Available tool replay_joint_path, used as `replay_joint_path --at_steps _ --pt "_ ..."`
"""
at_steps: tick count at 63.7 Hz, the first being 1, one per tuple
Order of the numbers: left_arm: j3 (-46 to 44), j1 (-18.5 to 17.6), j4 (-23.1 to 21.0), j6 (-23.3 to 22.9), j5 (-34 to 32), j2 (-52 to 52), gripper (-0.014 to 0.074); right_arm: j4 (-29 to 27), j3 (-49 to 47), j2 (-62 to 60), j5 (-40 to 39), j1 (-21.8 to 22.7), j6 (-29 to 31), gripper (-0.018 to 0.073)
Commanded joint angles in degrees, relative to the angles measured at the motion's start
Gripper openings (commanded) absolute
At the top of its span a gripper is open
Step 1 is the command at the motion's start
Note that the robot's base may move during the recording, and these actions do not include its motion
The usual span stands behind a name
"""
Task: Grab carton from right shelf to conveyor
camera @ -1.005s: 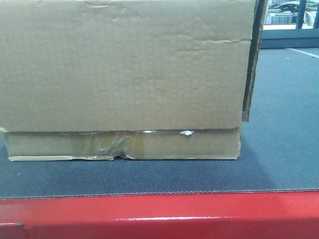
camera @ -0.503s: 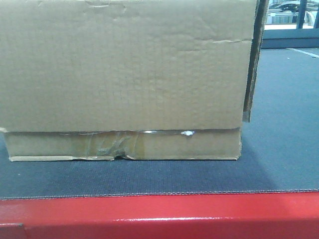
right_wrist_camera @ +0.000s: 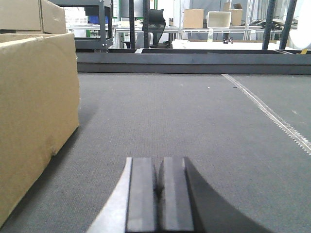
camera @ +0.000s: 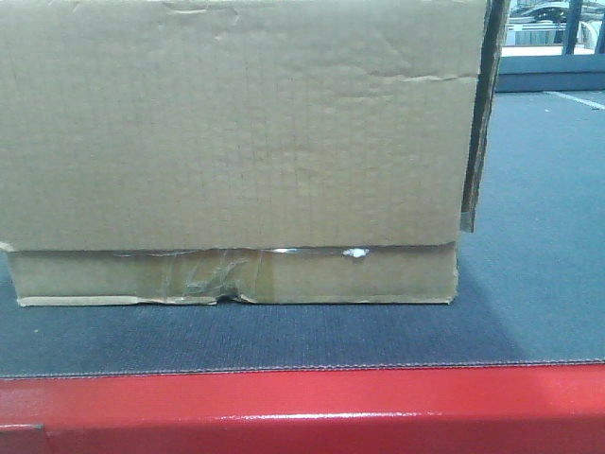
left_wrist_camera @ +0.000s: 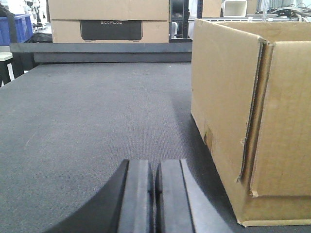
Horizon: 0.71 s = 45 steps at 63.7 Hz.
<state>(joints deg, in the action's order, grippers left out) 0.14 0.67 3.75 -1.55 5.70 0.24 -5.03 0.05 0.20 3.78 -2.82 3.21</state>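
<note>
The carton (camera: 236,142), a large brown corrugated box with a taped lower band and a white fleck at the seam, rests on the dark grey conveyor belt (camera: 284,336) above the red frame (camera: 302,411). In the left wrist view the carton (left_wrist_camera: 243,111) stands to the right of my left gripper (left_wrist_camera: 154,167), which is shut and empty, apart from the box. In the right wrist view the carton (right_wrist_camera: 34,111) stands to the left of my right gripper (right_wrist_camera: 159,165), also shut and empty. The right shelf is out of view.
Another brown box with a black panel (left_wrist_camera: 109,22) and a blue bin (left_wrist_camera: 14,26) stand beyond the belt's far edge. A belt seam (right_wrist_camera: 272,114) runs along the right. Racks and boxes (right_wrist_camera: 194,18) fill the background.
</note>
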Motion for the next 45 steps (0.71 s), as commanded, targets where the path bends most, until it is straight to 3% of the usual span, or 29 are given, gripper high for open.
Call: replay_joint_path --at_steps 1,45 --pt "-0.1 0.3 -0.3 0.1 -0.7 -0.2 0.0015 -0.2 -0.1 -0.2 -1.4 0.3 0.3 -0.0061" --pt "-0.1 0.3 -0.3 0.1 -0.7 -0.2 0.0015 -0.2 -0.1 -0.2 -1.4 0.3 0.3 -0.0061"
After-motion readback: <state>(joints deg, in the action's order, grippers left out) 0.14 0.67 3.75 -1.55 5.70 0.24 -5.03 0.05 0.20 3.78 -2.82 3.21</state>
